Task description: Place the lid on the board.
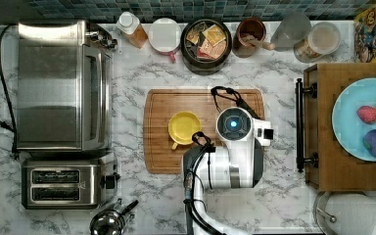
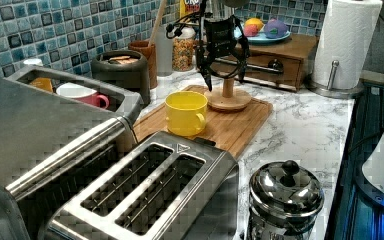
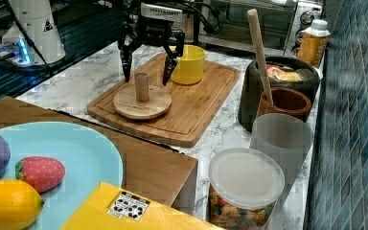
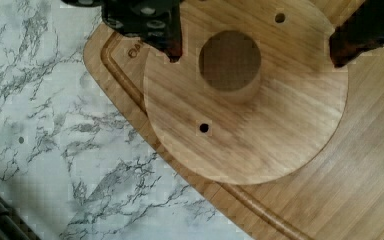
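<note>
Lid (image 3: 142, 99), a round wooden disc with an upright peg handle, sits flat on the board (image 3: 201, 103) in the right view, near the corner toward the wooden tray, with the gripper (image 3: 147, 72) hanging just above it, fingers spread wide on either side of the peg and touching nothing. From the left view, the yellow mug (image 2: 185, 113) stands on the same board just beside the lid (image 2: 227, 99), and the gripper (image 2: 223, 80) straddles the peg. In the wrist view the lid (image 4: 260, 120) lies close to the board's grooved rim (image 4: 130, 80), though fully on the wood. The top view shows the arm covering the lid, the mug (image 1: 184, 127) to the top view's left of it. Placement looks done; the main risk I judge is a fingertip catching the peg on the way up and dragging the lid over the edge, or a sideways exit clipping the mug.
</note>
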